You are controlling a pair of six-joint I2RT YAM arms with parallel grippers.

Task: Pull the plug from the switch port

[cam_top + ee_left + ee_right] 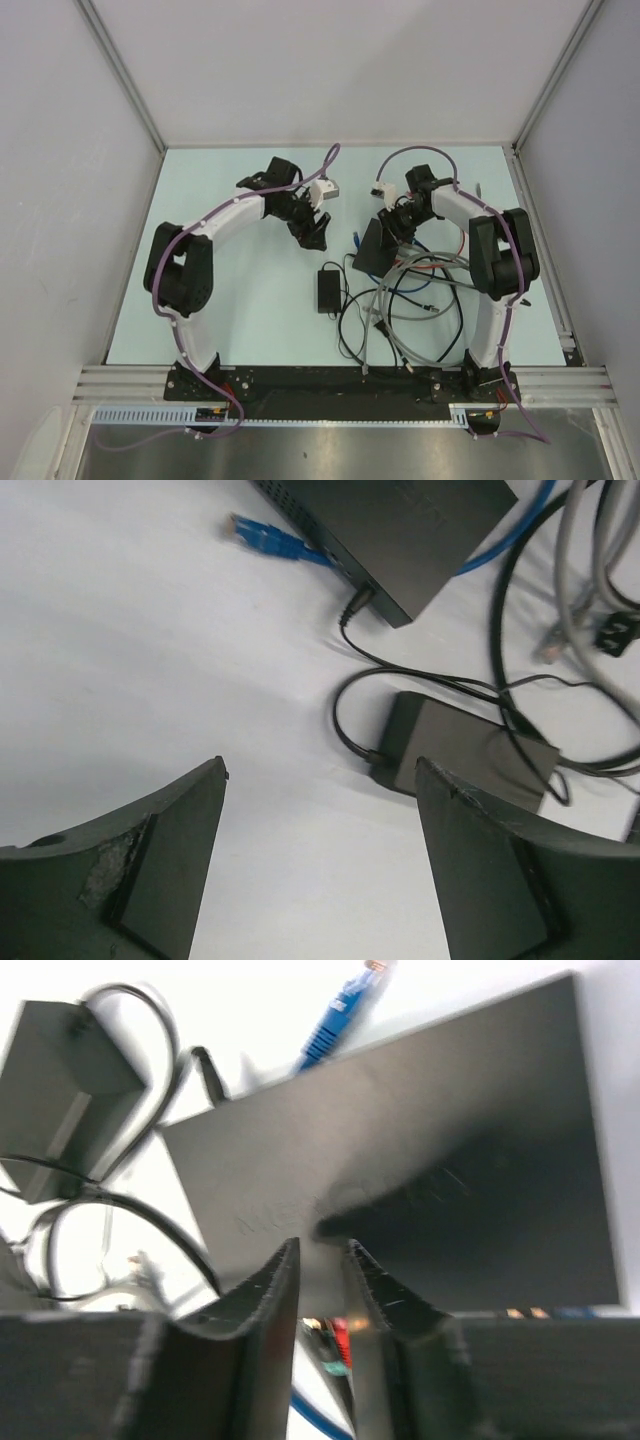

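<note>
While the right end effector (322, 1245) sits nearly clenched over the near edge of the switch (420, 1160), I honestly can't tell if it's pinching anything. Just past the far edge, a blue plug (340, 1015) lies loose on the worktop (150, 630). Left end effector (322, 767) is released, empty, adapter brick (470, 750) just ahead of it.

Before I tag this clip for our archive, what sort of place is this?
Probably a robotics lab test cell: grey partition walls enclose a pale table, with a network switch among loose cables.
</note>
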